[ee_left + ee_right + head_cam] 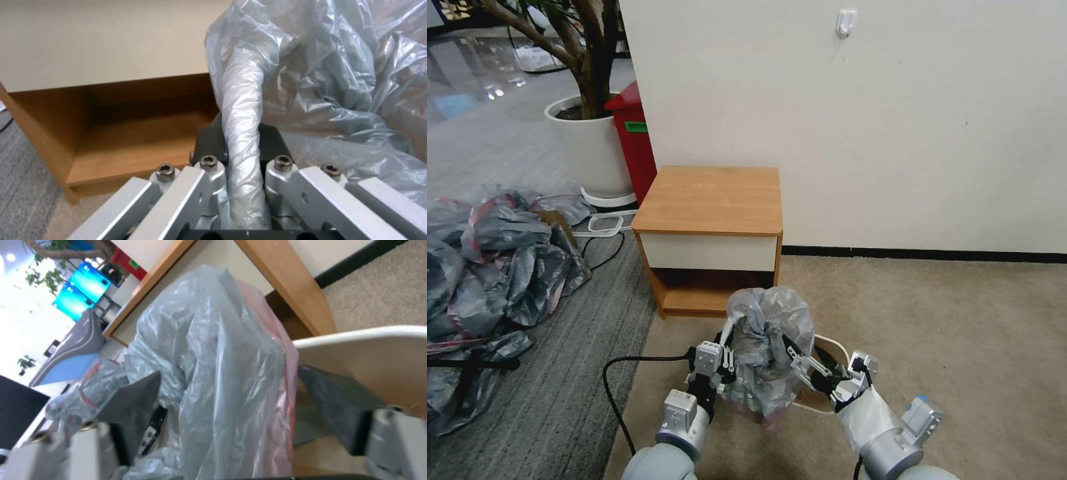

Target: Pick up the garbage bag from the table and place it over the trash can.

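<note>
Our left gripper is clamped on a twisted fold of the garbage bag. Our right gripper is spread wide with the bag between its fingers, nothing pinched. The bag bunches over the trash can, in front of the table.

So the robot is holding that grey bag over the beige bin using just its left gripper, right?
Not quite: both grippers are at it. The left gripper is clamped on a twisted fold of the garbage bag, and the right gripper has its open fingers around the bag over the trash can, as the head view and the right wrist view show.
</note>
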### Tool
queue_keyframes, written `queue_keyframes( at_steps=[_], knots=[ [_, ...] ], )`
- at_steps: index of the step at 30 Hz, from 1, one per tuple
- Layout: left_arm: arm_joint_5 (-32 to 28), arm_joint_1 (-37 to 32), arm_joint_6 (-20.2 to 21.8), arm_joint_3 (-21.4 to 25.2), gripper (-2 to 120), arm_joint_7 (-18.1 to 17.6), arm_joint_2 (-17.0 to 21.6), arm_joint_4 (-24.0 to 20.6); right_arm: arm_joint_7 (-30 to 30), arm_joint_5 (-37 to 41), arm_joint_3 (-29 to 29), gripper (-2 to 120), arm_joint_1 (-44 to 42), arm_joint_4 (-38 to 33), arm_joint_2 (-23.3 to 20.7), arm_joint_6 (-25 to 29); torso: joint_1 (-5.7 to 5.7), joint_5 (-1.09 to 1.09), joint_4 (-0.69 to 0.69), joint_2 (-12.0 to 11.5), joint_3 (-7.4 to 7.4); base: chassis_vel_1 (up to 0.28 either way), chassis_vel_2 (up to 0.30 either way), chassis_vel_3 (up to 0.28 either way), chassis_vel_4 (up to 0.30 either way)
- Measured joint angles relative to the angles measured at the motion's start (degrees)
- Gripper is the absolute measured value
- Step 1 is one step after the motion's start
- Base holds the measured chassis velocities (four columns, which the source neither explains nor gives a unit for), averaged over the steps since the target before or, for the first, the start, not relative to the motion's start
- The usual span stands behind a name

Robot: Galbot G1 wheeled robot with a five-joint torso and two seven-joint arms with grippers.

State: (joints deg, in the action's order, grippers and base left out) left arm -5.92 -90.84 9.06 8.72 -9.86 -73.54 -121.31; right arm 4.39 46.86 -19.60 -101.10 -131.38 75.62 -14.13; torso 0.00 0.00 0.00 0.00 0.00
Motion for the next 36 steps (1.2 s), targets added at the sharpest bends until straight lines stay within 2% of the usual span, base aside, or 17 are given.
queue_keyframes(
  at_steps=[2,4,5,8,11,12,13,21,28,36],
  knots=[
    [-0.2,-0.07,0.02,0.13,7,0.0,-0.03,-0.1,-0.24,0.0,-0.02,73,-0.02,0.03,0.04,0.18,0.0,0.0,0.0,0.0,0.0,0.0,0.0,0.0,0.0],
    [-0.94,-0.33,0.16,0.34,7,0.0,-0.13,-0.28,-0.52,0.01,-0.05,63,-0.02,0.13,0.09,0.56,0.0,0.0,0.0,0.0,0.0,0.0,0.0,0.0,0.0],
    [-0.94,-0.33,0.16,0.34,7,0.0,-0.13,-0.28,-0.52,0.01,-0.05,63,-0.02,0.13,0.09,0.56,0.0,0.0,0.0,0.0,0.0,0.0,0.0,0.0,0.0],
    [-2.8,-0.85,0.99,0.56,7,-0.1,-0.42,-0.88,-0.67,0.02,0.08,46,0.13,0.41,0.18,1.01,0.0,0.0,0.0,0.0,0.0,0.0,0.0,0.0,0.0],
    [-3.17,-1.0,1.29,0.65,7,-0.16,-0.52,-1.05,-0.7,0.03,0.11,43,0.13,0.42,0.19,1.16,0.0,0.0,0.0,0.0,0.0,0.0,0.0,0.0,0.0],
    [-4.18,-1.38,2.0,0.87,7,-0.53,-0.73,-1.5,-0.73,0.03,0.05,33,0.07,0.37,0.13,1.49,0.0,0.0,0.0,0.0,0.0,0.0,0.0,0.0,0.0],
    [-4.18,-1.38,2.0,0.87,7,-0.53,-0.73,-1.5,-0.73,0.03,0.05,33,0.07,0.37,0.13,1.49,0.0,0.0,0.0,0.0,0.0,0.0,0.0,0.0,0.0],
    [-6.83,-1.96,3.96,1.29,7,-1.85,-1.11,-2.25,0.47,-0.55,-1.86,2,-0.3,-2.02,-0.49,2.31,0.0,0.0,0.0,0.0,0.0,0.0,0.0,0.0,0.0],
    [-7.03,-2.29,4.21,1.37,7,-1.91,-1.25,-2.42,2.73,0.65,-4.31,0,1.81,-3.05,-0.57,1.4,0.0,0.0,0.0,0.0,0.0,0.0,0.0,0.0,0.0],
    [-7.52,-3.34,4.21,1.68,7,-1.68,-1.23,-4.03,15.16,3.89,-6.39,0,11.24,-0.62,-0.86,-6.21,0.0,0.01,0.0,0.0,0.0,0.0,0.0,0.0,0.0]
  ],
)
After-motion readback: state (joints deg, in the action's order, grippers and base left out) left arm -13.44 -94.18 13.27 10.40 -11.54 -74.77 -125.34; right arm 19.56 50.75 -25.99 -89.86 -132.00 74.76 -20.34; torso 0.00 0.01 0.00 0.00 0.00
